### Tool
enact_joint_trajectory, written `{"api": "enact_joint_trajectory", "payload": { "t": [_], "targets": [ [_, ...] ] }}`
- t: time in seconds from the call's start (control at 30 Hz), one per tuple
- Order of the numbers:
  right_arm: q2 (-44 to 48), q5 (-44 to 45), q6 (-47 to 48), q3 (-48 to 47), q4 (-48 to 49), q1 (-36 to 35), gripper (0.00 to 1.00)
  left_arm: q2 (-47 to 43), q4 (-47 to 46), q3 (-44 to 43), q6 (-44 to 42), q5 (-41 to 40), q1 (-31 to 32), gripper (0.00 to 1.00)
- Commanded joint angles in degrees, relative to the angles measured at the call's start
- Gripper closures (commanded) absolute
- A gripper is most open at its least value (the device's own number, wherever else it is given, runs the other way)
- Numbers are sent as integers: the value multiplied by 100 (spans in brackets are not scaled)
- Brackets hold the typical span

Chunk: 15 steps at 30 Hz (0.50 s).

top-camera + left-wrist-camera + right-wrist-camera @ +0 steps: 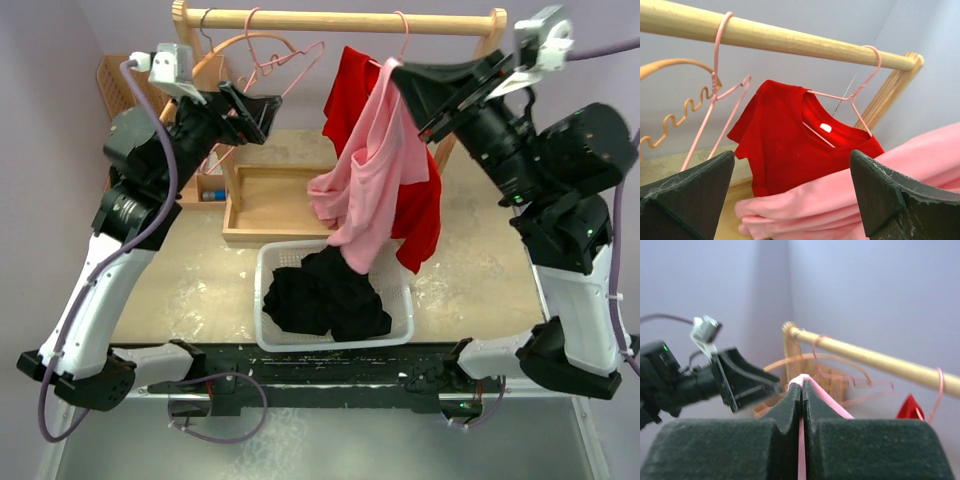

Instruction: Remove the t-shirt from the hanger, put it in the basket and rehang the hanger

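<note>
My right gripper [397, 70] [802, 387] is shut on a fold of a pink t-shirt [375, 170] [827, 400] and holds it up just under the wooden rail [340, 20]. The shirt hangs down from the jaws, with its lower end over the basket. Behind it a red t-shirt [345, 90] [785, 135] hangs on a pink wire hanger [860, 85] on the rail. My left gripper [270, 110] [792, 155] is open and empty. It is raised left of both shirts and faces them, and the pink shirt [840, 200] lies beyond its fingers.
A white basket [262, 300] with black clothes [325, 295] sits at the front middle. A wooden tray [270, 200] stands behind it. An empty pink hanger [715, 100] and an orange hanger [675, 120] hang at the rail's left end. The rail's right post [492, 40] is by my right arm.
</note>
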<state>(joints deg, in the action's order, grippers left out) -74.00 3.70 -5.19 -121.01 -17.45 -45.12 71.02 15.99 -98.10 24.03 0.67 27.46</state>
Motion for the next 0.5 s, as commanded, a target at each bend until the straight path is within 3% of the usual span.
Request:
{"api": "enact_joint_trajectory", "payload": {
  "t": [0.0, 0.13, 0.3, 0.47],
  "targets": [
    [-598, -906, 0, -1552, -100, -27, 100, -481, -144, 103, -36, 45, 22, 1],
    [-896, -1515, -135, -2281, 15, -27, 100, -709, -119, 228, -127, -57, 22, 1],
    [-77, -2738, -426, -922, 2206, -25, 100, -906, -16, 361, -197, -220, 22, 1],
    [22, -3000, -579, -1168, 2597, -23, 100, -1064, -22, 579, -151, -299, 22, 1]
  ]
}}
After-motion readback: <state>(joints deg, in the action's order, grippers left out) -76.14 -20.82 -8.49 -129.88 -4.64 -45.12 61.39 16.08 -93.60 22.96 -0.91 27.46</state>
